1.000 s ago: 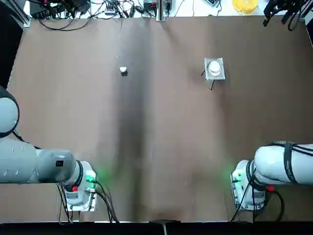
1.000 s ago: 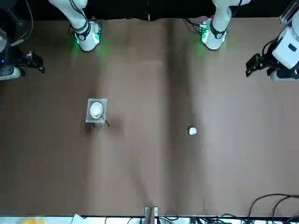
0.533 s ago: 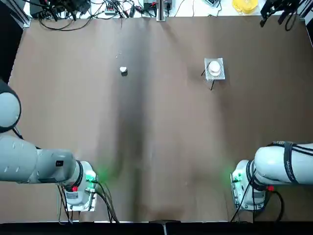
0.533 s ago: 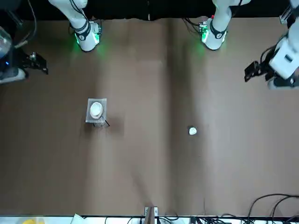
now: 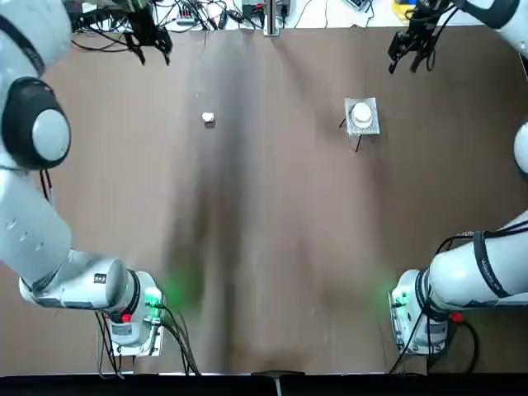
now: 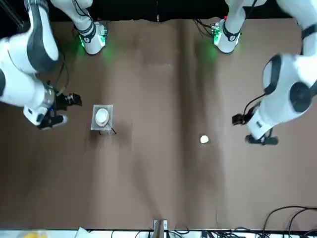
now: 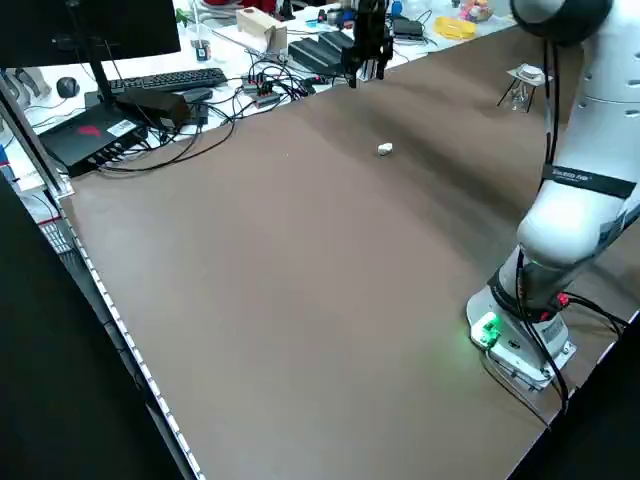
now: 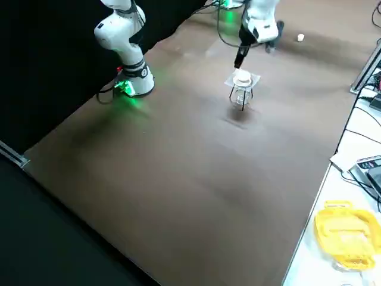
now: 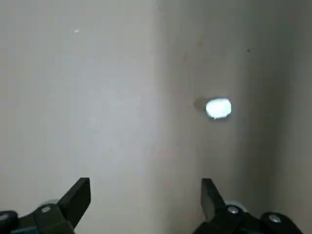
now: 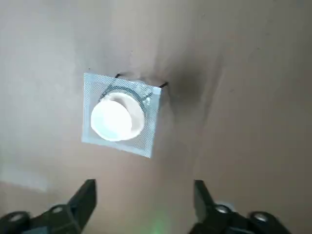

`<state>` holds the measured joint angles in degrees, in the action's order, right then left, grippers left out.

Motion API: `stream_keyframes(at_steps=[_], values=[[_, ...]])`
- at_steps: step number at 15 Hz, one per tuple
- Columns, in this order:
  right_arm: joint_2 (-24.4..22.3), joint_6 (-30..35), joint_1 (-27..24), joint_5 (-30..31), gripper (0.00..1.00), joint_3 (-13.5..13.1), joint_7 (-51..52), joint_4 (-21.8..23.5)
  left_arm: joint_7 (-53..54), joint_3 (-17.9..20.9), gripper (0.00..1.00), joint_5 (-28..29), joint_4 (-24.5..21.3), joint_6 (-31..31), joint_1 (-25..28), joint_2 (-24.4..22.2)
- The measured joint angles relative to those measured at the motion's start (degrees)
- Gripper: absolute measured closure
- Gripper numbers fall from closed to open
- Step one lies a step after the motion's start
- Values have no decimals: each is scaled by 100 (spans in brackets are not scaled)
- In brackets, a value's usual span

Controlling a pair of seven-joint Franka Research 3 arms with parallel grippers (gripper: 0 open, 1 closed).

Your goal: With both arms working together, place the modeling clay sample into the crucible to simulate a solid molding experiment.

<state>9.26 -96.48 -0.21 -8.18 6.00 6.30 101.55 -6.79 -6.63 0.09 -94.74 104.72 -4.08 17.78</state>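
Observation:
The modeling clay sample [image 5: 208, 119] [image 6: 204, 140] [image 9: 218, 107] is a tiny whitish lump lying alone on the brown table, far left of centre. The crucible [image 5: 361, 114] [image 6: 102, 117] [image 10: 117, 119], a small white lidded cup, sits on a square silvery mesh pad [image 10: 146, 136] on a wire stand at the far right. My left gripper [image 5: 151, 49] [image 9: 145, 195] hangs open, beyond and to the left of the clay. My right gripper [image 5: 410, 54] [image 10: 144, 195] hangs open, beyond and to the right of the crucible. Neither holds anything.
Both arm bases [image 5: 136, 309] [image 5: 417, 313] glow green at the near edge. Cables and electronics [image 5: 181, 12] line the far edge, with a yellow object [image 8: 345, 235] off the table's far right corner. A keyboard [image 7: 165, 80] lies past the far edge.
Both arms have swung in from the table's sides toward its far part; each gripper now looks down at its object. The clay and crucible have not moved.

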Motion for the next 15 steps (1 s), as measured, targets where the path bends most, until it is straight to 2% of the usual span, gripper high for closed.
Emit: stream_keyframes(at_steps=[1,3,6,9,10,12,15], values=[[153,-43,-6,-102,18,-14,0,-1,-13,0,0,3,-5,213,-60,205],[376,-172,-1,-189,21,-19,0,10,-53,-1,0,21,-46,631,-143,565],[546,-401,13,-210,50,-11,-1,167,-252,-4,0,24,-308,1484,-243,936],[703,-530,85,-221,49,-2,-2,327,-1106,-10,0,25,-702,2367,-494,1149],[760,-538,115,-225,54,-2,-33,338,-1314,-14,0,26,-764,2514,-584,1208],[892,-673,205,-289,55,0,-273,339,-1782,-23,0,26,-789,2756,-862,1389],[989,-788,320,-315,55,1,-470,343,-1933,-23,0,40,-792,2866,-1035,1526]])
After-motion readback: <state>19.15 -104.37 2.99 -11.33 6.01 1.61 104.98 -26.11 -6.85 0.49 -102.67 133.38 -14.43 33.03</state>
